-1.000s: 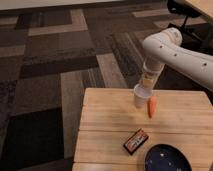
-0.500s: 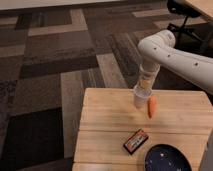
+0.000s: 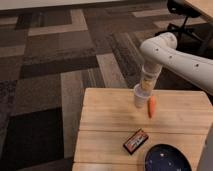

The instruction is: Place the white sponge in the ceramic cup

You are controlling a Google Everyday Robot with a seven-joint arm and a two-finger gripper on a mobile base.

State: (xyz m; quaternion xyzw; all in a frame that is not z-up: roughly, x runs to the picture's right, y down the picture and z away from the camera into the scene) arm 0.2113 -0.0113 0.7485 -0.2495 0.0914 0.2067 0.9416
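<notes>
the white sponge [image 3: 146, 83] shows as a pale beige patch right at the end of the arm, just above the mouth of the ceramic cup [image 3: 139, 96], on the far part of the wooden table [image 3: 107, 125]. its outline blends into the wrist, so its exact shape is hard to make out. the cup is small, plain white, upright, standing near the table's far edge. the gripper [image 3: 147, 82] hangs straight down over the cup, at the end of the white arm [image 3: 172, 52] that reaches in from the right; whether it grips the sponge cannot be told from here. just right of the cup lies the orange carrot [image 3: 152, 106], pointing toward the near side, close to the cup but whether it touches is unclear. nearer, toward the middle of the table, lies a flat black-and-orange packet [image 3: 136, 141] at an angle. at the near right edge sits a dark blue speckled plate [image 3: 168, 158]. beyond the table, patterned carpet [image 3: 60, 55] in browns and greys.
</notes>
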